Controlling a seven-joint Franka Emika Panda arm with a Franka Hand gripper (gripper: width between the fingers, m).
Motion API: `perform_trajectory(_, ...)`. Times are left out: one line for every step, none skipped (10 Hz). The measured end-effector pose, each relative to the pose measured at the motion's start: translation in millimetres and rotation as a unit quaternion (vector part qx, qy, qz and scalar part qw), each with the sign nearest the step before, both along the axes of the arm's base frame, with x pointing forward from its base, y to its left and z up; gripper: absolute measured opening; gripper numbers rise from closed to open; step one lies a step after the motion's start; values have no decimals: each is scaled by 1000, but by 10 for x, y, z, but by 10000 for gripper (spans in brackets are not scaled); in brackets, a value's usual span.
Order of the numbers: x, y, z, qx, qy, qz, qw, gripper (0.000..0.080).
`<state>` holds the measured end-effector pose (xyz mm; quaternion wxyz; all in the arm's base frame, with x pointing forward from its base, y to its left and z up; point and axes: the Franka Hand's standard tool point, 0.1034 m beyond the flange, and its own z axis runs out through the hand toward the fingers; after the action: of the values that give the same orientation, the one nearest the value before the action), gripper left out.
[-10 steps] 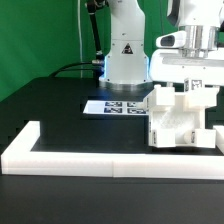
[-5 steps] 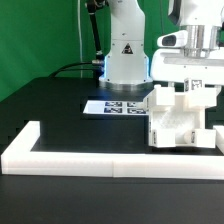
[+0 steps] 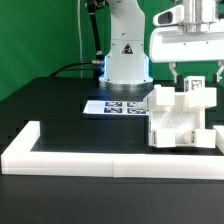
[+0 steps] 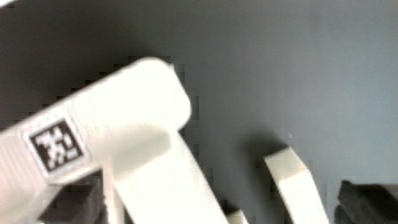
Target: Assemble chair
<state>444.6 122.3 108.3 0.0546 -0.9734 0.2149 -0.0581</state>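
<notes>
gripper (image 3: 195, 70) spread wide, nothing in it, hanging just above the chair (image 3: 180, 120) at mid-right of the exterior view. chair sits as one blocky white stack on the black table (image 3: 60, 110), just behind the border wall (image 3: 100, 158), right of the marker board (image 3: 112, 106). Risk: fingers (image 3: 176, 68) flank the top tagged block (image 3: 197, 86) closely. An off-centre descent or sideways move could clip it, unseating a joint or shoving the whole stack.

The hand (image 3: 194, 70) has lifted off the chair (image 3: 176, 122) and now hangs open above it.
</notes>
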Motion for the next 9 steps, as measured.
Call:
perform_trajectory(181, -56, 105, 5, -3, -8, 1000, 649)
perform_trajectory(364, -96, 186, 6, -12, -14, 1000, 649)
perform_trajectory(505, -147, 225, 3, -18, -10, 1000, 649)
perform_trajectory(612, -204, 247, 2, -18, -9, 1000, 649)
perform_trajectory(584, -187, 229, 1, -17, -8, 1000, 649)
perform_trajectory(579, -185, 221, 1, -17, -7, 1000, 649)
perform_trajectory(581, -191, 219, 0, -16, -8, 1000, 649)
perform_trajectory(589, -208, 218, 0, -17, -7, 1000, 649)
perform_trajectory(692, -334, 251, -6, -24, 7, 1000, 649)
